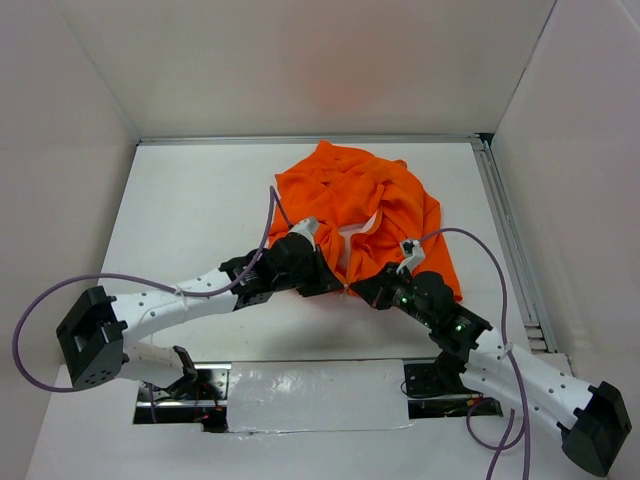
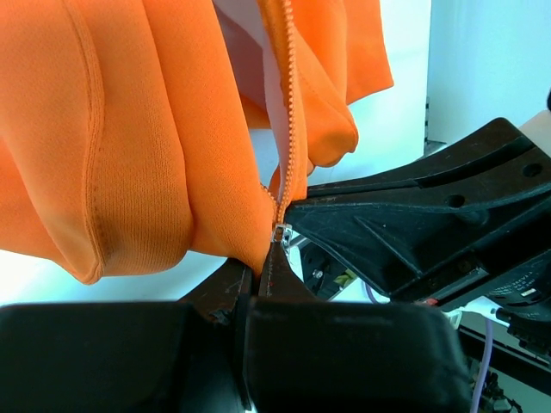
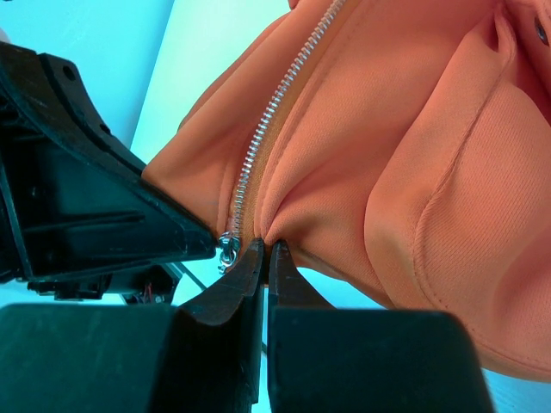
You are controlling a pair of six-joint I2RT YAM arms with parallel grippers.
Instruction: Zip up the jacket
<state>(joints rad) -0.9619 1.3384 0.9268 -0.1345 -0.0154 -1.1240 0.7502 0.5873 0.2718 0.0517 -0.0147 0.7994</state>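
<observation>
Jacket: The jacket lies bunched at the middle of the table, toward its far edge, with its lining showing at the front.
Left gripper: The left gripper is clenched on the hem at the foot of the zipper, seemingly to anchor it.
Right gripper: The right gripper is pinched tight on the same hem, just beside a silver fitting.
Why here: Both tips meet at the zipper's bottom end, likely to line up its halves.
Stage: Early, by the look of it. The front appears unzipped.
</observation>
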